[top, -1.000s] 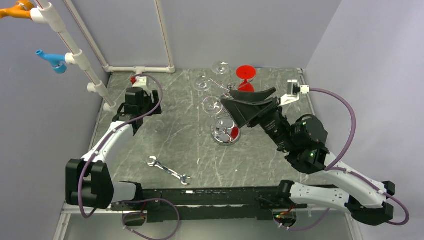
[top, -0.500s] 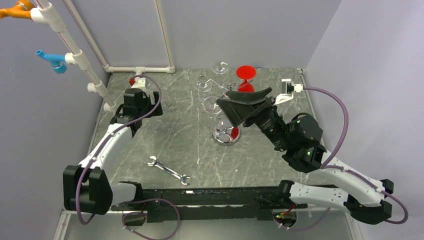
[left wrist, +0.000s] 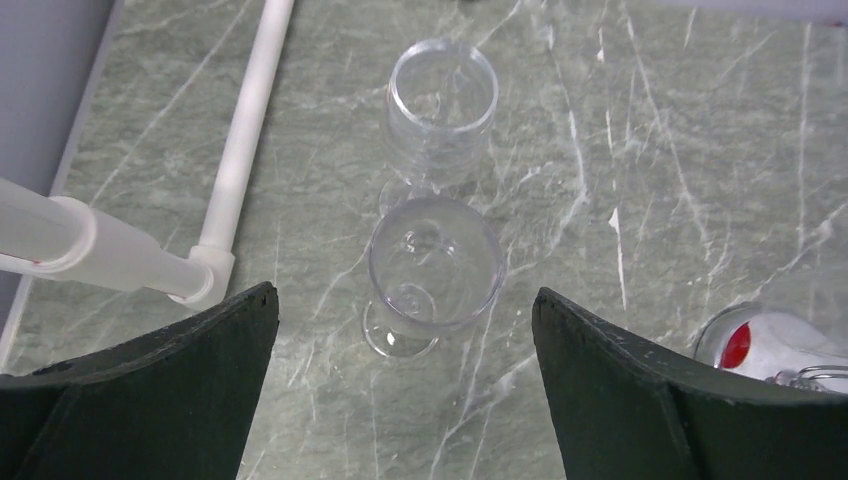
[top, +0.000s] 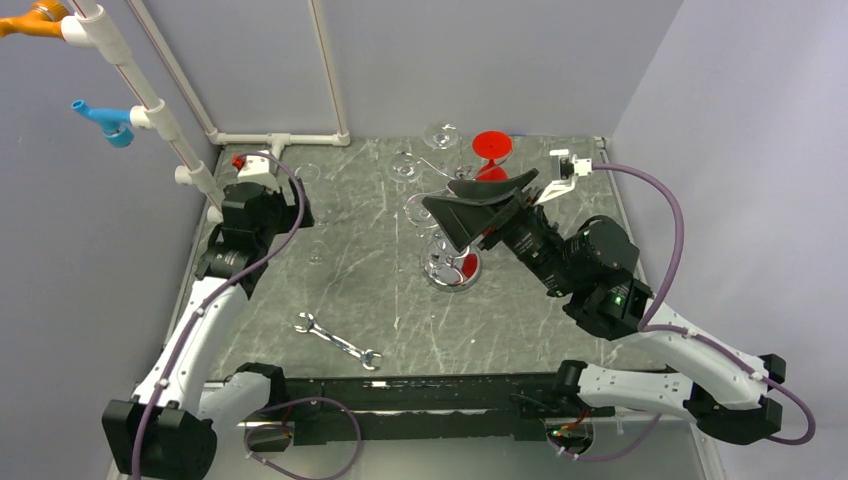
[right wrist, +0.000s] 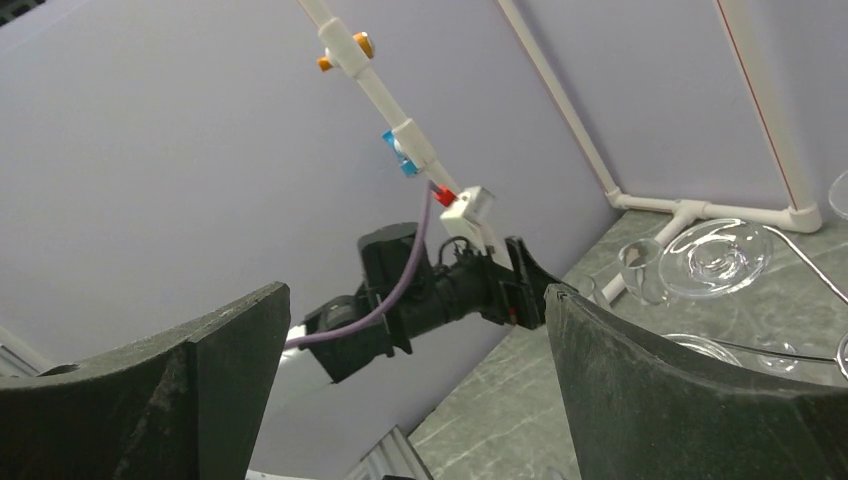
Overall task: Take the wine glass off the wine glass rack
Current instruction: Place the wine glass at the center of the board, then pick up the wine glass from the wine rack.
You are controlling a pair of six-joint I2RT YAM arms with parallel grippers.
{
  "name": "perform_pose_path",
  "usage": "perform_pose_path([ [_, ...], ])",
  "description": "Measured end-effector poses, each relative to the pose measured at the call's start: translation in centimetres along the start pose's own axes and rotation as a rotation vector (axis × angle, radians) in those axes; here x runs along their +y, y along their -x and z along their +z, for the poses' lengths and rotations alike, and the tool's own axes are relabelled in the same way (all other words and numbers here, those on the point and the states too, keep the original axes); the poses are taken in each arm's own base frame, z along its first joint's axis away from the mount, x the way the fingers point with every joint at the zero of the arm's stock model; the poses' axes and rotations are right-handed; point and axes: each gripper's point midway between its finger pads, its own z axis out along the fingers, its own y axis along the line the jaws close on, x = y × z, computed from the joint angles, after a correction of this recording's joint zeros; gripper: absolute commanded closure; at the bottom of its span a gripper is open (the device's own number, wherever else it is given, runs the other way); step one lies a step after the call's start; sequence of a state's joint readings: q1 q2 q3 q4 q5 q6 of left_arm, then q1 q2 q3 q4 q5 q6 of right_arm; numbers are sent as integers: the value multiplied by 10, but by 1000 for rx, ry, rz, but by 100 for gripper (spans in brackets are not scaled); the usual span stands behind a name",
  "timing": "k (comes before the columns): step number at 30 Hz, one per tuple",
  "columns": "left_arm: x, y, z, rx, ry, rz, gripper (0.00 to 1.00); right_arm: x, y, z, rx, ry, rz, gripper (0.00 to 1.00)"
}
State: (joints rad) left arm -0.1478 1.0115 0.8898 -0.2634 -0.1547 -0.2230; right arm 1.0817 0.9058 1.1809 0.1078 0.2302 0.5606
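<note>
The wine glass rack (top: 452, 270) is a chrome wire stand with a round shiny base, right of the table's centre. Clear wine glasses (top: 420, 208) and a red one (top: 492, 147) hang from its arms. My right gripper (top: 440, 193) is open and empty, raised over the rack; in the right wrist view (right wrist: 412, 295) it faces the left arm (right wrist: 430, 290). My left gripper (top: 298, 205) is open and empty at the far left. In the left wrist view (left wrist: 402, 295) it hovers above two clear wine glasses (left wrist: 433, 270) standing upright on the table.
A silver wrench (top: 338, 341) lies near the front edge. A white pipe frame (top: 280, 140) runs along the back left, and its pipe (left wrist: 240, 150) passes just left of the standing glasses. The rack base (left wrist: 770, 345) shows at the lower right of the left wrist view.
The left arm has risen and drawn back to the left, away from the standing glasses. The right gripper has barely moved and stays above the rack, still open.
</note>
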Motion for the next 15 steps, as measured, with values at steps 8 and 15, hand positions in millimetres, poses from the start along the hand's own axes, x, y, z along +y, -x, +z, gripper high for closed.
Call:
perform_pose_path([
  [8, -8, 28, -23, -90, -50, -12, 3, -12, -16, 3, 75, -55, -43, 0],
  [15, -24, 40, -41, -132, -152, -15, 11, -33, -31, -3, 141, -156, -66, 0],
])
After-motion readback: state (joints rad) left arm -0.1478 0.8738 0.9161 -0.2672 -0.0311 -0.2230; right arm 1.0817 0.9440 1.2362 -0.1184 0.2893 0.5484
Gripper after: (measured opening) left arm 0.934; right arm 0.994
